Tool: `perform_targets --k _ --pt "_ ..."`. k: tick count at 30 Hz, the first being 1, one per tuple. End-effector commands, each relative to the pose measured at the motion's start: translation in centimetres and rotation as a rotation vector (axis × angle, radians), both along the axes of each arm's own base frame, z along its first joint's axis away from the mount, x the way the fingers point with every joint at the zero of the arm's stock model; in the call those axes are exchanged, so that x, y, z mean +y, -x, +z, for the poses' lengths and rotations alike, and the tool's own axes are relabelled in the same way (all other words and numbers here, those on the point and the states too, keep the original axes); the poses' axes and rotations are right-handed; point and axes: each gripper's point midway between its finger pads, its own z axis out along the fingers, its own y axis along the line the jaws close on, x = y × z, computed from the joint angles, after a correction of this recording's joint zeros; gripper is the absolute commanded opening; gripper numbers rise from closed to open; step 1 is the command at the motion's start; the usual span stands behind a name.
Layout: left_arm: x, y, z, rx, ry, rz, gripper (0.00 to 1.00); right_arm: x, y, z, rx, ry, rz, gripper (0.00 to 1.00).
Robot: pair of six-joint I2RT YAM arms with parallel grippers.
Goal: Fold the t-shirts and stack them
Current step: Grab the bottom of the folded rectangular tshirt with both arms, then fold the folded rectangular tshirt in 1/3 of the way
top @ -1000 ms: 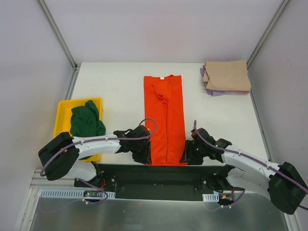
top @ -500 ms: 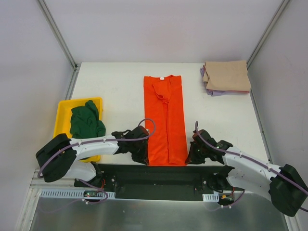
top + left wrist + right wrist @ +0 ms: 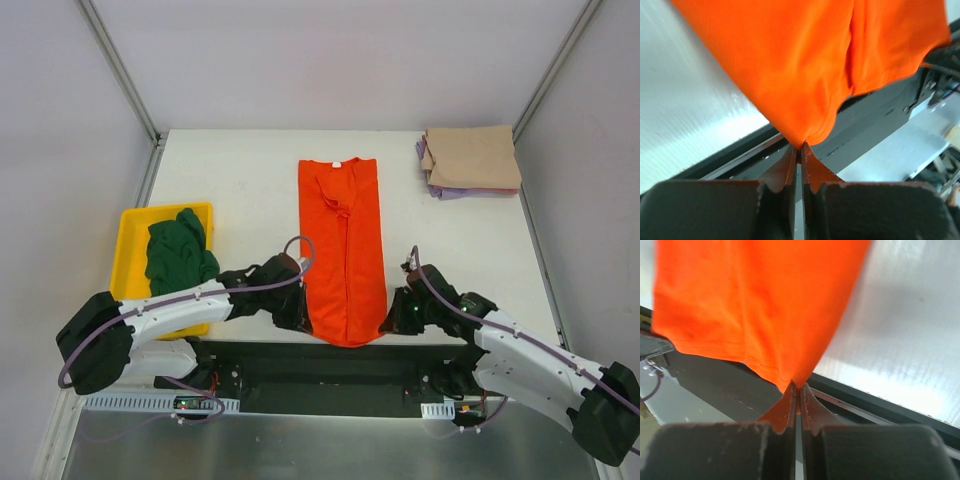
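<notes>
the orange-red t-shirt [image 3: 343, 240] lies as a long narrow strip down the middle of the white tabletop [image 3: 240, 180], collar at the far end, its sides folded in toward the centre. its near hem is taken at both corners. the left tool [image 3: 799, 149] is closed on the near-left corner, its two fingers pressed together with only a thin pinch of orange cloth between them. the right tool [image 3: 797, 386] is closed in the same way on the near-right corner. in both wrist views the cloth fans out from the pinched point, drawn tight at the tips and looser farther off. from above, the hem between the two tools sags in a shallow curve, and in that view its lowest part shows against the black base plate [image 3: 330, 368] at the near edge of the tabletop. the dark green t-shirt [image 3: 180, 255] sits crumpled in the yellow tray [image 3: 128, 240] at the left side of the tabletop, beside the left arm. at the far right corner the tan t-shirt [image 3: 472, 155] lies folded on top of the pale purple t-shirt [image 3: 445, 193], of which only a thin margin shows at the left and near sides. this stack is well apart from the orange-red strip.
</notes>
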Motion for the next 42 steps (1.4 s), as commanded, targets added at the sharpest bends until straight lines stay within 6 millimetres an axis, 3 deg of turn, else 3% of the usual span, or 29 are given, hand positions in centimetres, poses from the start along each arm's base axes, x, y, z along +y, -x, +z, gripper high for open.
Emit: perform_targets --k 1,8,12,20,28,34,42 --pt "-0.4 -4.1 3.6 -0.098 0.089 0.065 0.0 2.1 -3.8 4.7 -0.157 -0.046 0.013 0.0" --pt "-1.2 -11.4 7.9 -0.239 0.14 0.158 0.0 2.5 -9.9 7.8 -0.327 0.028 -0.041 0.01" --pt "-0.9 -15.1 8.1 -0.236 0.126 0.219 0.0 2.4 -14.5 10.2 -0.44 0.11 -0.079 0.0" --pt "-0.1 -21.9 9.4 -0.294 0.108 0.291 0.0 2.7 -22.1 12.1 -0.505 0.131 -0.142 0.01" --pt "0.5 -27.5 8.2 -0.296 0.073 0.321 0.0 2.0 -27.8 10.9 -0.497 0.191 -0.193 0.01" --pt "0.5 -29.6 6.5 -0.275 0.041 0.305 0.0 2.3 -30.9 8.7 -0.469 0.21 -0.183 0.02" --pt "1.7 -31.1 4.1 -0.251 -0.024 0.353 0.0 3.0 -33.3 6.4 -0.443 0.176 -0.174 0.03"
